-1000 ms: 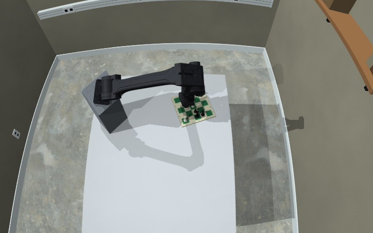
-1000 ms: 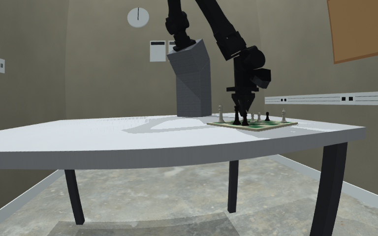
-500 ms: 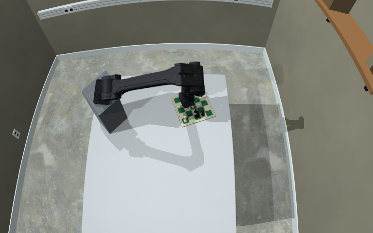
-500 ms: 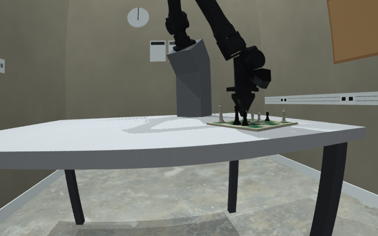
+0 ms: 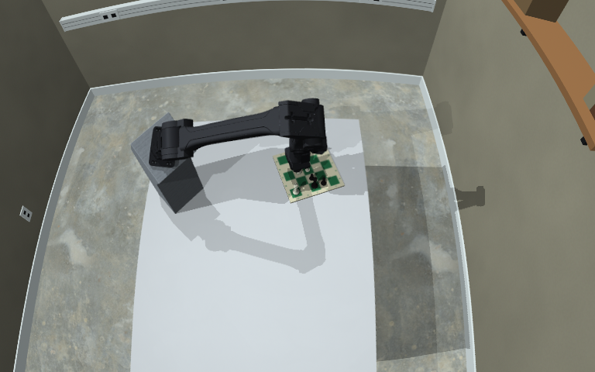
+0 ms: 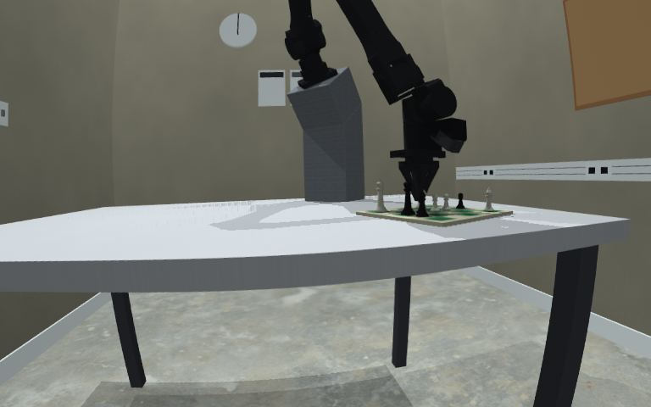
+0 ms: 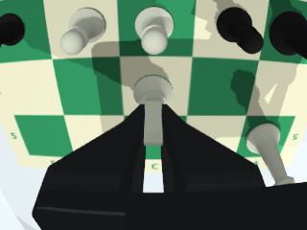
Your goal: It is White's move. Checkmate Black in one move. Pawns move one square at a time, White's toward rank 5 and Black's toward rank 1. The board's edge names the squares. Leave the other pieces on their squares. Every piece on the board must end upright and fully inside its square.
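A small green and cream chessboard (image 5: 308,175) lies near the table's far right part. My gripper (image 7: 153,114) stands over the board's near edge and is shut on a white piece (image 7: 152,92) with a round base, held between the fingertips. Two white pawns (image 7: 80,31) (image 7: 153,31) stand one row beyond it. Black pieces (image 7: 240,29) (image 7: 290,33) stand to the right, and another black piece (image 7: 10,29) at the far left. A tall white piece (image 7: 269,148) stands at the near right corner. In the side view the gripper (image 6: 418,189) points straight down among the pieces.
The arm's grey pedestal (image 6: 331,139) stands behind the board. A tall white piece (image 6: 380,197) stands at the board's left end and another (image 6: 488,199) at its right end. The table's right edge (image 6: 619,220) is close to the board.
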Action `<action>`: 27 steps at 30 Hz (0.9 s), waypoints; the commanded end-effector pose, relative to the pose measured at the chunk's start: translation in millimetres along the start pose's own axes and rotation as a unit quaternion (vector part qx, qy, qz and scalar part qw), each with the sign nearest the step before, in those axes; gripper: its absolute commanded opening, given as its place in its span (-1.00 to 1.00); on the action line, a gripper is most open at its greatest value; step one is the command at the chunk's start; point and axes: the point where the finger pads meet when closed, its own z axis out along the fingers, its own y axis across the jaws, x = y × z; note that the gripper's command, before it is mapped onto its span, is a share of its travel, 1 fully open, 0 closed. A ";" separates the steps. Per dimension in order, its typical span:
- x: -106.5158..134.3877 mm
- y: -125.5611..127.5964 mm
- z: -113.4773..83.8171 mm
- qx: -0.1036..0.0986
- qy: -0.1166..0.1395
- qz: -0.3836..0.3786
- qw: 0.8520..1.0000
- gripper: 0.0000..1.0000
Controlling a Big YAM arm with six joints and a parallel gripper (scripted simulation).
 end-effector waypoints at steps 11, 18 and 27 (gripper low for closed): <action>-12.1 -14.9 -4.6 0.006 -0.015 0.009 1.000 -1.00; -11.9 -13.3 -4.7 0.005 -0.014 0.007 1.000 -1.00; -11.9 -13.3 -4.7 0.005 -0.014 0.007 1.000 -1.00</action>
